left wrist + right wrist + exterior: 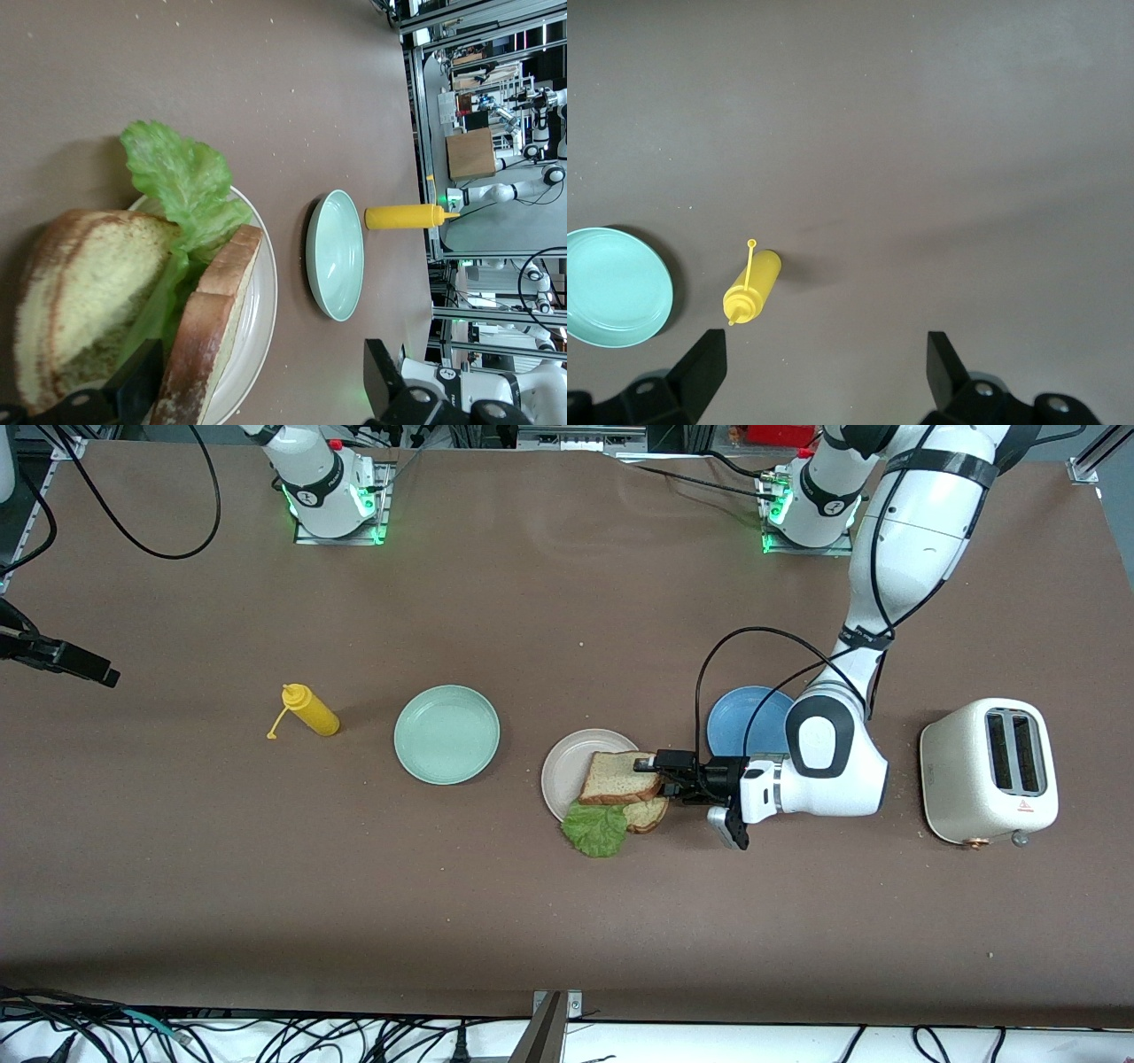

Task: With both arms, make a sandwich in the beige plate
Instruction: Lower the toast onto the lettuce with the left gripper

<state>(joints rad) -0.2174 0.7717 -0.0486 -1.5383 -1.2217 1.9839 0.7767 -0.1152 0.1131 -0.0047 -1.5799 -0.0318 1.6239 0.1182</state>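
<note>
A brown table (567, 921) carries, from the right arm's end to the left arm's: a yellow squeeze bottle (309, 709) standing upright, a mint-green plate (446, 734), the beige plate (567, 766) bearing the sandwich (622, 790), a blue plate (749, 720), and a white toaster (988, 771).

A brown table (532, 921) stands above tangled floor cables (266, 1036).
</note>
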